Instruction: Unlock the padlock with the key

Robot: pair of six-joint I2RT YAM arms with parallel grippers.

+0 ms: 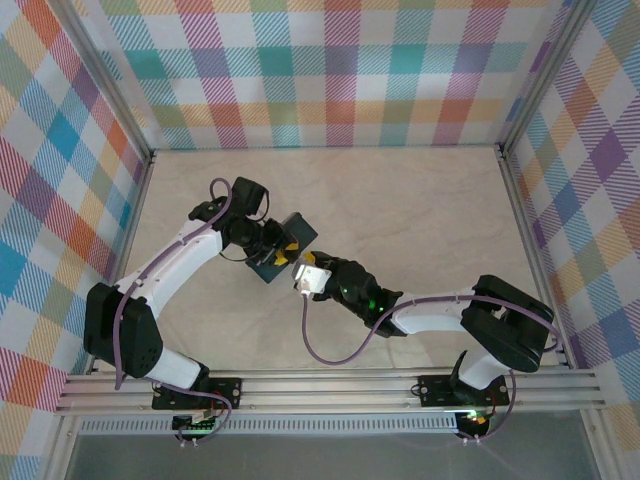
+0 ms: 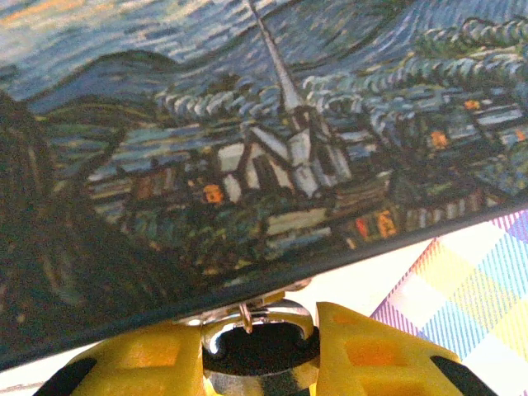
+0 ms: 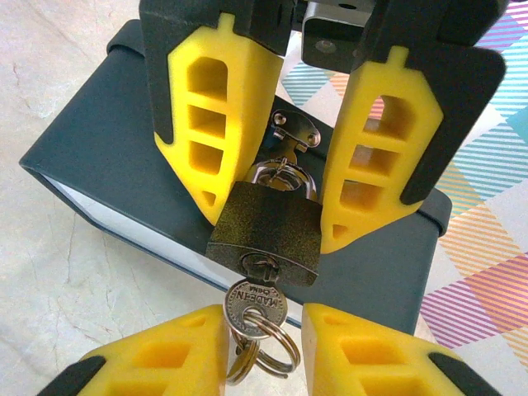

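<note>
Nearest, in the right wrist view, the right hand [image 3: 264, 320] is narrowly parted around the round head of the key [image 3: 257, 307]. One yellow fingertip [image 3: 206, 330] sits against the head's edge and a slim gap shows on the other side, so I cannot tell whether it clamps the key. A split ring [image 3: 266, 356] hangs from the head. The key's blade is in the bottom of the padlock [image 3: 264, 239], which hangs just above it.

Next, the left hand [image 3: 274, 224] reaches in from the far side, its two yellow fingers pressed to the padlock's body, one on each flank, holding it at a narrow opening. Its own camera shows the same grip, the padlock [image 2: 260, 355] wedged between the fingers. The silvery shackle [image 3: 285, 177] passes through a metal hasp [image 3: 295, 132] on the box [image 3: 107, 140].

Farther back, the box's painted lid [image 2: 247, 124] shows a night village scene. From above, the box [image 1: 297, 232] is between the two wrists near the middle of the pale tabletop [image 1: 420, 200], with checked walls [image 1: 350, 70] beyond.
</note>
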